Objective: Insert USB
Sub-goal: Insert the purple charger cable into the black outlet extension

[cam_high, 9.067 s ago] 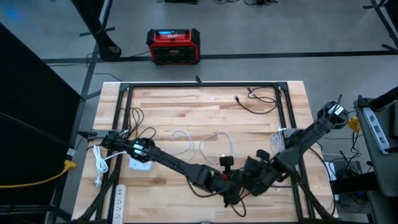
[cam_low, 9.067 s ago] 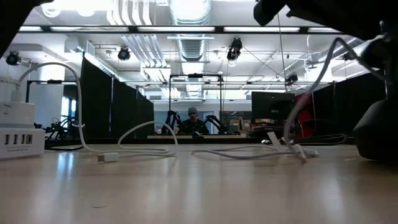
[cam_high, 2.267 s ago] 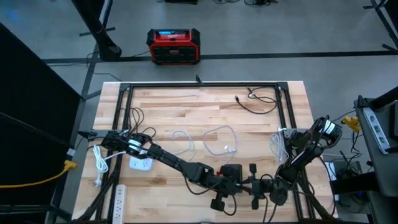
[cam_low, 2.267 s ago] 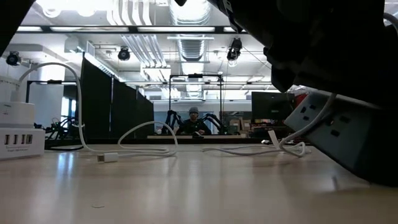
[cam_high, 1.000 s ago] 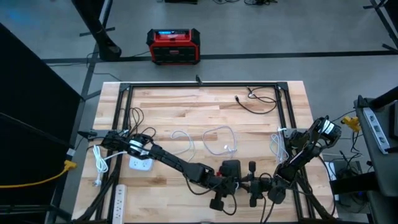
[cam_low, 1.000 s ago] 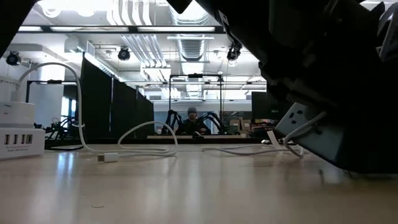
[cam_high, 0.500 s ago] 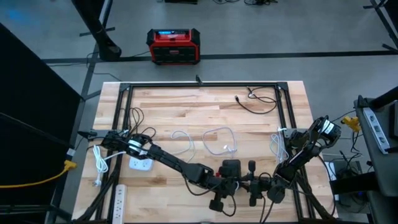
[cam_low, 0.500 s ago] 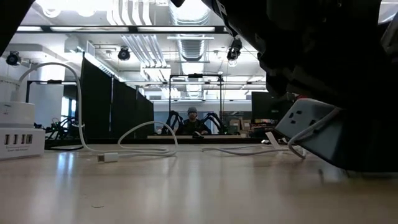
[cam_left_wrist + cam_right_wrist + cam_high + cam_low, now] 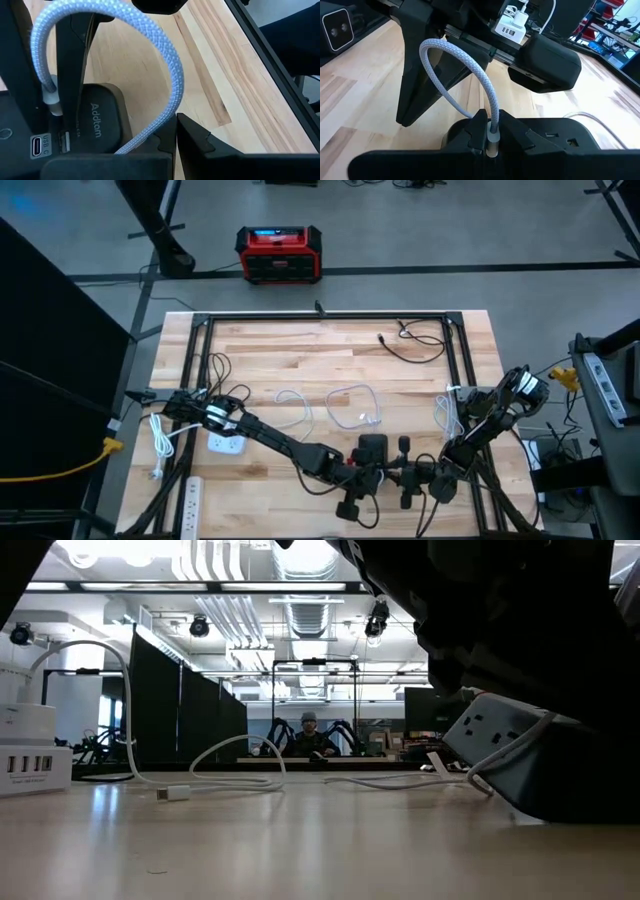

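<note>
A black Addtam power strip (image 9: 97, 125) with USB ports (image 9: 64, 142) lies at the table's near edge, between my two grippers; in the low view (image 9: 500, 735) it sits tilted, its raised end toward the table's left. A white braided USB cable (image 9: 165, 55) arches between the grippers. My right gripper (image 9: 491, 120) is shut on its plug end, just above the strip. My left gripper (image 9: 176, 129) is shut on nothing, beside the cable. Whether the plug sits in a port is hidden. My left gripper has the braided cable (image 9: 145, 137) running past its shut, empty fingers, which slant down toward the table's right. The cable loops up slack from there. My right gripper pinches the cable's plug end at its silver collar (image 9: 491, 140) between its two fingers. The cable rises out of the hold and arches away; the plug's tip is hidden below the fingers.
Loose white cables (image 9: 352, 406) lie mid-table and a black cable (image 9: 415, 345) at the far right. A white multi-port charger (image 9: 35, 768) and a white power strip (image 9: 190, 495) stand at the left. A black frame (image 9: 330, 317) rims the table. A person (image 9: 308, 732) sits far behind.
Both grippers have moved and stayed shut. In the low view the power strip's sockets have come into sight.
</note>
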Motion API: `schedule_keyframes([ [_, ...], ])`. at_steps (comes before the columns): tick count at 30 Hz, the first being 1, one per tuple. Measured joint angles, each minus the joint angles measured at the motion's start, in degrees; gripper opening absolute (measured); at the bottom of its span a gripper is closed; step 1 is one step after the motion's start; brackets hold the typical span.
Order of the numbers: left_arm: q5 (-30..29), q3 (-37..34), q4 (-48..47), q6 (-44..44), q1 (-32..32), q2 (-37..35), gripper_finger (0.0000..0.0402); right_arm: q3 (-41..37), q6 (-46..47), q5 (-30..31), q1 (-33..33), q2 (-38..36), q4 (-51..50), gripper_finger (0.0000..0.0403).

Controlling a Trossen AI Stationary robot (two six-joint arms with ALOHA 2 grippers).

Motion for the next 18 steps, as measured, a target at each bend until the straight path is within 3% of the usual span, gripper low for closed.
schedule_keyframes([
  [13,0.05,0.04,-4.65,-2.18,-2.77,-5.28,0.0,-0.15,-0.34,-0.45,-0.12,0.0,-0.54,0.0017],
  [18,-8.01,0.07,-9.49,-1.23,-3.78,-8.87,0.0,-0.19,-0.34,-0.48,-0.12,0.01,-0.57,0.0017],
])
